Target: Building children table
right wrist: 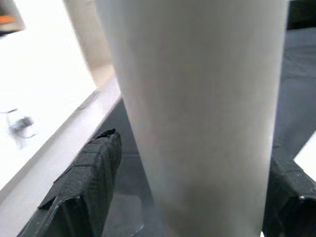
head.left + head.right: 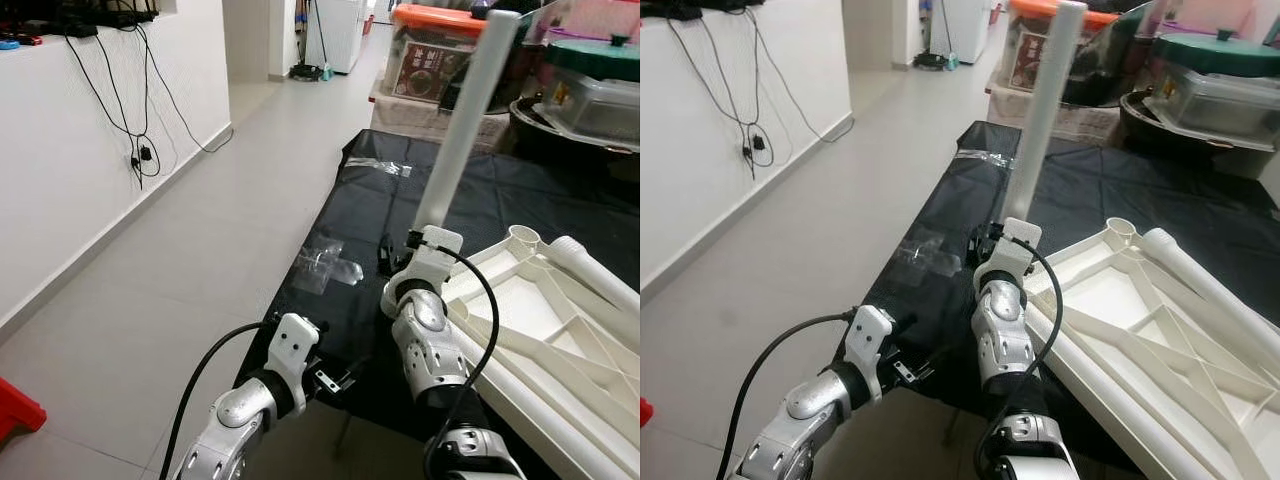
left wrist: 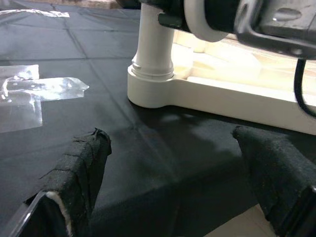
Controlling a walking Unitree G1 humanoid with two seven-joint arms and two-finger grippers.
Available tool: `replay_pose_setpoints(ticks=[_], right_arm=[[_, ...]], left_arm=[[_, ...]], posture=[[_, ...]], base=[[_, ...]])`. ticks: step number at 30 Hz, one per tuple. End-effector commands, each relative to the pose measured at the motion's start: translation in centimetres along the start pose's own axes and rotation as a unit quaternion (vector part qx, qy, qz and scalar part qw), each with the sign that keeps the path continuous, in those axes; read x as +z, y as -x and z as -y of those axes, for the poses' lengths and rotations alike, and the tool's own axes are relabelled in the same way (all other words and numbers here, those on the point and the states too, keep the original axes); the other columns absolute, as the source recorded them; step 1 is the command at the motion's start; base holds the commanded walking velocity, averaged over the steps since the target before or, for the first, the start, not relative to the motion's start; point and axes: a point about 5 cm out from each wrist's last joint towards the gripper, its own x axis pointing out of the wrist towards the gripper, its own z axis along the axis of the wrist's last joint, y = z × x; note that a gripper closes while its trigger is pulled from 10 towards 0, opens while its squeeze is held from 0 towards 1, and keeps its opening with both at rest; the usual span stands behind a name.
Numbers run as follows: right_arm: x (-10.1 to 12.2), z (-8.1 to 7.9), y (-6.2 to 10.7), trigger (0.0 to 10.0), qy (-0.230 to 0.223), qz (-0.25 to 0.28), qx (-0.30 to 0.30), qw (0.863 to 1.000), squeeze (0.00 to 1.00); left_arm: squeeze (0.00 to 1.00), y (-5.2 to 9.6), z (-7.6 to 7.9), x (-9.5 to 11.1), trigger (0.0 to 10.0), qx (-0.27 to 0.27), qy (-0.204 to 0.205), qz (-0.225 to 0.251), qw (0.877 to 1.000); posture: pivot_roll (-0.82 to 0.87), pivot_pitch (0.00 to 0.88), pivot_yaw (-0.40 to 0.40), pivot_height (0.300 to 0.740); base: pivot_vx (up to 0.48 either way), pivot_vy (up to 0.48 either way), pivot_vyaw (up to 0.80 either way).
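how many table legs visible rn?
2. One table leg stands upright in the tabletop's corner socket at the right gripper; one lies on its underside. More may be off-frame.

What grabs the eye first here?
The tall white table leg standing upright in a corner socket of the upside-down white tabletop, with the right claw around its base. The tabletop lies on a black-covered table; the left claw hovers open at that table's near edge.

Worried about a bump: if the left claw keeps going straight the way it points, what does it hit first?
Probably the white tabletop's corner socket with the upright leg in it, straight ahead of the open left claw; depth is uncertain.
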Motion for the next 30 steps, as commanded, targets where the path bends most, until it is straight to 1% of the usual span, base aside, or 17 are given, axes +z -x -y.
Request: replay_pose_setpoints(ticks=[1,3,6,7,10,11,13,16,18,19,20,22,25,26,28,29,30], right_arm=[[-0.4,-0.9,0.1,10.0,-0.002,-0.022,0.081,0.996,0.00],[-0.5,-0.8,0.0,10.0,0.004,-0.031,0.112,0.993,0.00],[-1.0,-0.4,-0.2,10.0,0.027,-0.099,0.248,0.963,0.00],[-1.0,-0.4,-0.2,10.0,0.027,-0.099,0.248,0.963,0.00],[-0.8,-0.4,-0.3,10.0,0.040,-0.123,0.305,0.943,0.00],[-0.7,-0.6,-0.3,10.0,0.051,-0.132,0.339,0.930,0.00],[-0.7,-0.6,-0.3,10.0,0.051,-0.132,0.339,0.930,0.00],[-0.7,-1.6,0.2,10.0,0.078,-0.161,0.447,0.876,0.00],[-0.7,-1.6,0.2,10.0,0.078,-0.161,0.447,0.876,0.00],[-0.7,-1.9,0.3,10.0,0.081,-0.170,0.476,0.859,0.00],[-0.7,-1.9,0.3,10.0,0.081,-0.170,0.476,0.859,0.00],[-0.7,-2.6,0.5,10.0,0.079,-0.180,0.514,0.835,0.00],[-0.7,-2.7,0.5,10.0,0.077,-0.184,0.525,0.827,0.00],[-0.7,-2.7,0.3,0.0,0.078,-0.185,0.519,0.831,0.00],[-0.7,-2.7,0.3,0.0,0.078,-0.185,0.519,0.831,0.00],[-0.8,-2.6,0.0,0.0,0.087,-0.188,0.500,0.841,0.00],[-0.8,-2.4,-0.4,0.0,0.099,-0.179,0.463,0.862,0.00]], left_arm=[[0.00,0.0,0.1,-0.3,10.0,-0.001,0.000,-0.006,1.000],[0.00,0.0,0.1,-0.3,10.0,-0.001,0.000,-0.005,1.000],[0.00,-0.1,0.1,-0.2,10.0,-0.002,-0.001,-0.005,1.000],[0.00,-0.1,0.1,-0.2,10.0,-0.002,-0.001,-0.005,1.000],[0.00,-0.2,0.1,-0.2,10.0,-0.003,-0.001,-0.004,1.000],[0.00,-0.2,0.1,-0.2,10.0,-0.002,-0.001,-0.004,1.000],[0.00,-0.2,0.1,-0.2,10.0,-0.002,-0.001,-0.004,1.000],[0.00,-0.2,0.3,-0.2,10.0,-0.001,0.001,-0.002,1.000],[0.00,-0.2,0.3,-0.2,10.0,-0.001,0.001,-0.002,1.000],[0.00,-0.2,0.3,-0.1,10.0,0.000,0.001,-0.002,1.000],[0.00,-0.2,0.3,-0.1,10.0,0.000,0.001,-0.002,1.000],[0.00,-0.1,0.4,-0.1,10.0,0.001,0.002,-0.001,1.000],[0.00,0.0,0.4,-0.1,10.0,0.000,0.002,-0.001,1.000],[0.00,0.0,0.4,-0.1,10.0,0.001,0.002,-0.001,1.000],[0.00,0.0,0.4,-0.1,10.0,0.001,0.002,-0.001,1.000],[0.00,0.0,0.4,-0.1,10.0,0.001,0.002,-0.001,1.000],[0.00,0.0,0.4,-0.1,10.0,0.001,0.003,-0.002,1.000]], posture=[[0.10,0.000,-0.095,0.740],[0.10,0.000,-0.095,0.740],[0.10,0.000,-0.090,0.740],[0.10,0.000,-0.090,0.740],[0.10,0.000,-0.093,0.740],[0.10,0.000,-0.094,0.740],[0.10,0.000,-0.094,0.740],[0.11,0.000,-0.108,0.740],[0.11,0.000,-0.108,0.740],[0.11,0.000,-0.108,0.740],[0.11,0.000,-0.108,0.740],[0.11,0.000,-0.110,0.740],[0.11,0.000,-0.110,0.740],[0.11,0.000,-0.110,0.740],[0.11,0.000,-0.110,0.740],[0.11,0.000,-0.112,0.740],[0.11,0.000,-0.111,0.740]], base=[[0.000,0.000,0.00],[0.000,0.000,0.00],[0.000,0.000,0.00],[0.000,0.000,0.00],[0.000,0.000,0.00],[0.000,0.000,0.00],[0.000,0.000,0.00],[0.000,0.000,0.00],[0.000,0.000,0.00],[0.000,0.000,0.00],[0.000,0.000,0.00],[0.000,0.000,0.00],[0.000,0.000,0.00],[0.000,0.000,0.00],[0.000,0.000,0.00],[0.000,0.000,0.00],[0.000,0.000,0.00]])
